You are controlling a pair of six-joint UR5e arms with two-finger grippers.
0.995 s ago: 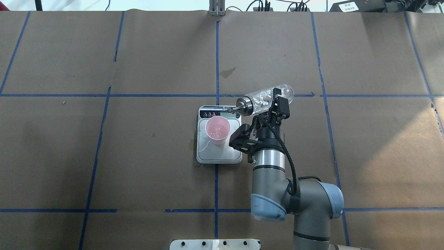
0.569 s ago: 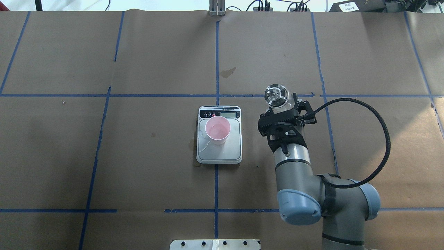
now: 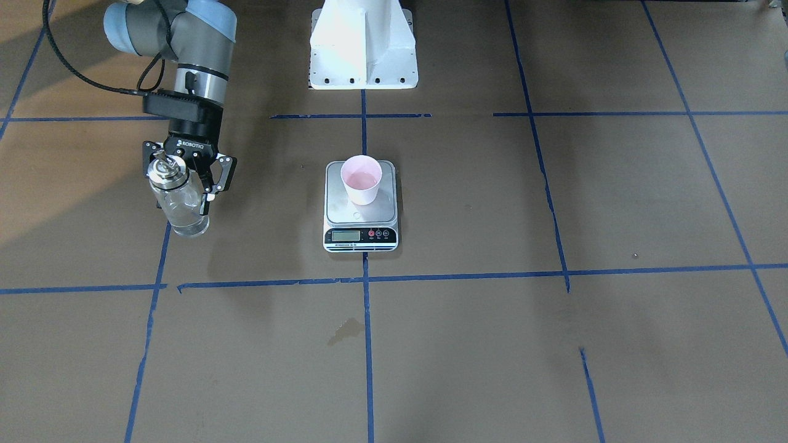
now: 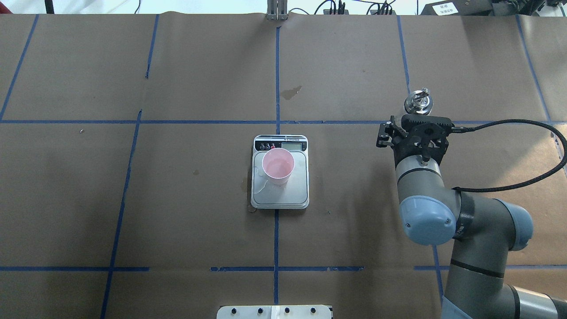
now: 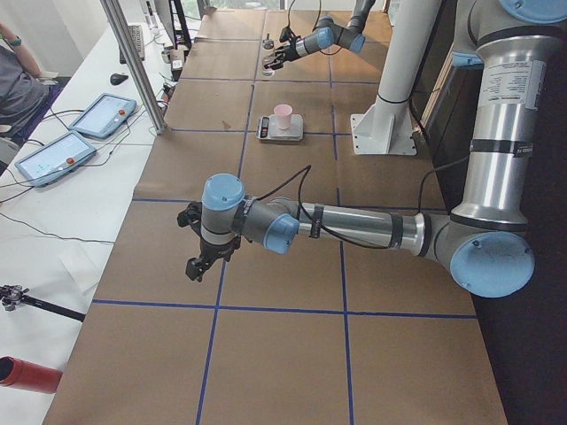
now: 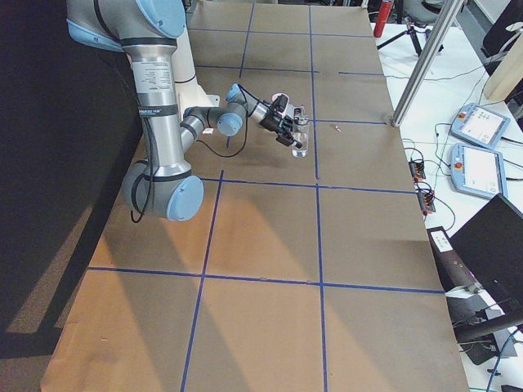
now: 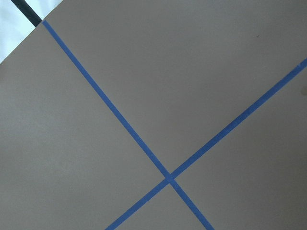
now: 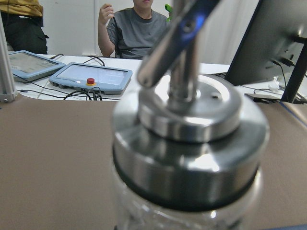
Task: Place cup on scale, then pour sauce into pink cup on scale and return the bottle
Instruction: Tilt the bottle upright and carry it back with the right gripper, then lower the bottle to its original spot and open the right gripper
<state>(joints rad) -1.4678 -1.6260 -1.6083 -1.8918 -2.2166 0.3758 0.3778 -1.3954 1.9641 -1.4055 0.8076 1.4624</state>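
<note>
The pale pink cup (image 3: 361, 178) stands upright on the scale (image 3: 345, 213), near the middle of its platform, with liquid in it; it also shows in the overhead view (image 4: 278, 165). My right gripper (image 3: 183, 183) is shut on the upper part of the clear glass bottle (image 3: 178, 206). It holds the bottle upright, well off to the scale's side, its base well clear of the table. The silver pourer cap shows in the overhead view (image 4: 418, 102) and fills the right wrist view (image 8: 187, 139). My left gripper (image 5: 200, 262) hangs over bare table far from the scale; it is open.
The white robot pedestal (image 3: 363, 43) stands behind the scale. A wet streak lies on the scale platform (image 4: 262, 186). A dark stain (image 4: 290, 92) marks the paper beyond the scale. Operators and tablets (image 5: 53, 155) sit past the table's far edge.
The bottle went from tilted, spout by the cup, to upright. My right arm carried it to the right, away from the scale. The cup and scale have not moved.
</note>
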